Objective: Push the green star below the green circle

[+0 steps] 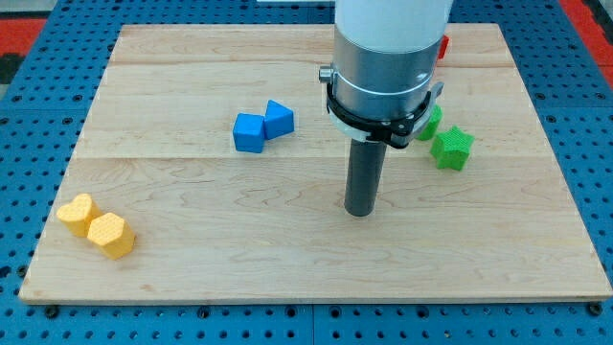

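The green star (452, 149) lies on the wooden board (192, 240) at the view's right. The green circle (431, 122) sits just above and left of it, touching or nearly so, and is partly hidden by the arm's body. My tip (360, 212) rests on the board, below and to the left of both green blocks, about a hundred pixels from the star.
Two blue blocks (262, 126) touch each other left of the arm. A yellow heart (76, 212) and a yellow hexagon (111, 236) sit at the board's lower left. A red block (442, 45) peeks out behind the arm at the top.
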